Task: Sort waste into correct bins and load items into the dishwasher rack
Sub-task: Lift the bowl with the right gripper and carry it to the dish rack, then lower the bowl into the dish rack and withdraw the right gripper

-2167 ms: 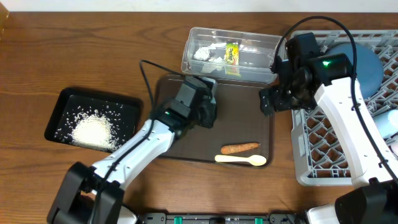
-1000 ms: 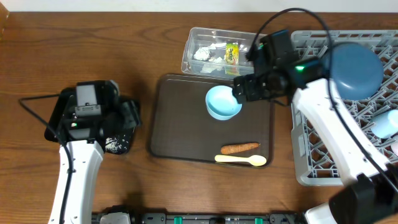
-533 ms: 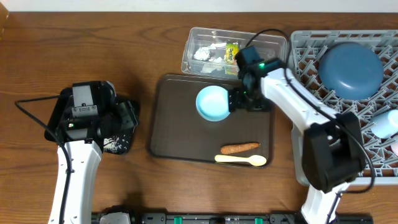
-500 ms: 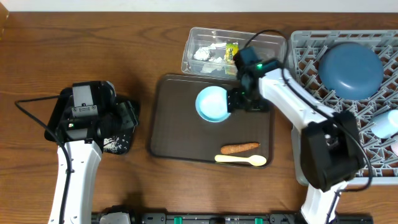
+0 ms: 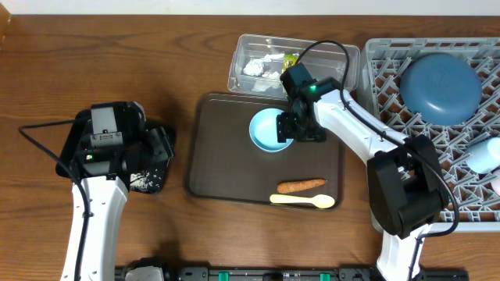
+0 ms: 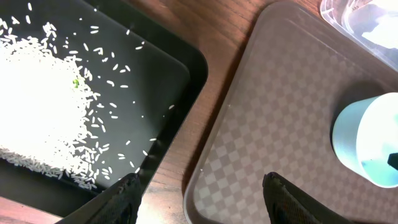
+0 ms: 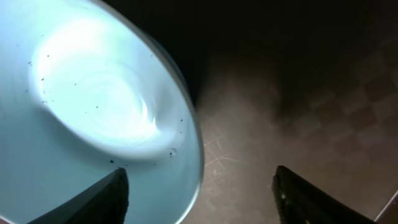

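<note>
- Since the left arm drew off to the left of the brown serving tray point(image 5: 226, 164), the right gripper point(image 7: 198, 196) has come in from the tray's right edge and lowered over it. Its jaws have narrowed but are not yet closed.
- The pale blue bowl point(image 5: 268, 131) stands upright on the tray's far middle part. Its rim now runs between the fingers, one over the hollow and one outside, neither visibly touching.
- This looks like a rim grasp starting, with the bowl bound for the dishwasher rack point(image 5: 406, 179) just right of the tray.
- The left gripper point(image 6: 202, 193) hangs wide and empty over the black tray's right side.
</note>
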Robot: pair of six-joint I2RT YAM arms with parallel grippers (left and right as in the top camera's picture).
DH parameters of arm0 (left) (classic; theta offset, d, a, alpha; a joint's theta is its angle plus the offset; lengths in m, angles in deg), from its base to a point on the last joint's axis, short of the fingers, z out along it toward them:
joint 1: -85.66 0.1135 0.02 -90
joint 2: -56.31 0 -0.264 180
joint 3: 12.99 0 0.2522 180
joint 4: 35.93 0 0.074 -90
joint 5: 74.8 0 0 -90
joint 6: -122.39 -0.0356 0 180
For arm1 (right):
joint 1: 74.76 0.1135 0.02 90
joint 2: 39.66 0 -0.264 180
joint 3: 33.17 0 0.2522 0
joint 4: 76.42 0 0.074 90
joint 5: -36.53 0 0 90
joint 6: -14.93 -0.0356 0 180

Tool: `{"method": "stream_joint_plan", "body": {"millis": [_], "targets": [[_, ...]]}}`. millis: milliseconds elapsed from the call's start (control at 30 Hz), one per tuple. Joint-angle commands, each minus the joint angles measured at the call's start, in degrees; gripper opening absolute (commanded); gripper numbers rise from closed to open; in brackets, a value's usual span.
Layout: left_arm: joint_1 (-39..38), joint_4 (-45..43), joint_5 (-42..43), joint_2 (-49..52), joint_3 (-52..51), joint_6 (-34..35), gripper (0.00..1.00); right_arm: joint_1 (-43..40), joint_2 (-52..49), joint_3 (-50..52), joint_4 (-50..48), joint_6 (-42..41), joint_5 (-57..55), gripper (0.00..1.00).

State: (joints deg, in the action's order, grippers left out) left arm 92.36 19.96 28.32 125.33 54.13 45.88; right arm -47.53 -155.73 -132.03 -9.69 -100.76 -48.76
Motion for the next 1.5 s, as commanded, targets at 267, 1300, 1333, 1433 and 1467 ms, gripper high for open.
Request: {"method": "stream_joint_plan", "body": {"millis": [267,1300,1333,1433,1467], "targets": [[0.24,0.5,-0.11,0.22,0.74,-0.33,0.65,0.9,1.57,1.36,-0.39,-3.04,-3.23,0.31],[0.24,0.68,-0.11,0.22,0.74,-0.33,0.65,-11.39,28.02,0.94,0.02,7.04,-32.48,0.01],[0.24,0.68,-0.13,0.22,0.74,-0.33,0.65,-12.48,28.81,0.94,-0.66,8.52,-34.53,0.01],[0.24,0.68,-0.11,0.22,0.74,-0.33,0.65,-16.02,30.1,0.94,-1.64,11.5,-42.23,0.01],[0.24,0.68,-0.13,0.22,0.74,-0.33,0.65,-17.0,30.14,0.94,-1.62,11.63,-44.7,0.01]]}}
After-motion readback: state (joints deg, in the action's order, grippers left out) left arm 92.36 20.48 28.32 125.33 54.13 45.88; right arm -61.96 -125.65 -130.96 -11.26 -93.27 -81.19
